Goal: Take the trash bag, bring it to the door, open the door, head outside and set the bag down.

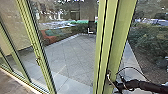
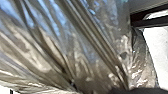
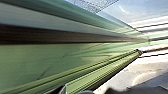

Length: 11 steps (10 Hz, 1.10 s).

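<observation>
While left wrist view is mostly trash bag (image 2: 82,45), shiny film in folds, head view gives slim green post (image 1: 36,47), paving (image 1: 72,52) behind glass, broad green post (image 1: 107,47), right gripper (image 1: 117,86) near its lower part, shrubs (image 1: 147,40). Left gripper's (image 2: 135,91) jaws, right one's too: cannot tell.

The green door frame (image 3: 55,60) runs from near to far, looking narrower as it goes, with a long dark strip (image 3: 62,36) along it beside a pale grey band (image 3: 37,18). A ribbed green edge (image 3: 100,72) slants toward the far end, and beyond this edge is a bright, pale surface (image 3: 132,77), partly shaded.
</observation>
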Tool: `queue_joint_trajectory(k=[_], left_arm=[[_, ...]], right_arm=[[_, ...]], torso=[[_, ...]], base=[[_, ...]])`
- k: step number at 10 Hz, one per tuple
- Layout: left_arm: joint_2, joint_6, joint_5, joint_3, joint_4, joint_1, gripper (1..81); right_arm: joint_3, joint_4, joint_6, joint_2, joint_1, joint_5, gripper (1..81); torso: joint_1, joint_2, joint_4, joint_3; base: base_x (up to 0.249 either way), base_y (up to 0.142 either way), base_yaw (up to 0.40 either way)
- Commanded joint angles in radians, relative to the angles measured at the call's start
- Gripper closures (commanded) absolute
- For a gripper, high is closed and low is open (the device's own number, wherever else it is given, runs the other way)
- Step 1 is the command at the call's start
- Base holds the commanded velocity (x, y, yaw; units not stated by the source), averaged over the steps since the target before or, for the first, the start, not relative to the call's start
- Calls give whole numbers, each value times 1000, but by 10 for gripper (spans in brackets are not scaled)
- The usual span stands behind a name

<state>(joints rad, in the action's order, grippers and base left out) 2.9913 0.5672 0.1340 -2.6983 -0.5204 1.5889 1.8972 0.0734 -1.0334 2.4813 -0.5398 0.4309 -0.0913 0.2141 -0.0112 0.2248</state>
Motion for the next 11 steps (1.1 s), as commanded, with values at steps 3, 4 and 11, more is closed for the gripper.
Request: queue_joint_trajectory(k=[3,4,11], left_arm=[[3,0,91,3,-9,-19,811],[3,0,91,3,-9,-19,811],[5,0,91,3,-9,-19,811]], right_arm=[[26,-14,-86,-49,175,22,10],[19,-14,-86,-62,181,22,10],[-84,-18,-86,-198,238,26,10]], torso=[[0,0,0,0],[-1,0,0,0],[-5,-3,0,3]], base=[[90,0,0],[89,0,0],[60,0,0]])
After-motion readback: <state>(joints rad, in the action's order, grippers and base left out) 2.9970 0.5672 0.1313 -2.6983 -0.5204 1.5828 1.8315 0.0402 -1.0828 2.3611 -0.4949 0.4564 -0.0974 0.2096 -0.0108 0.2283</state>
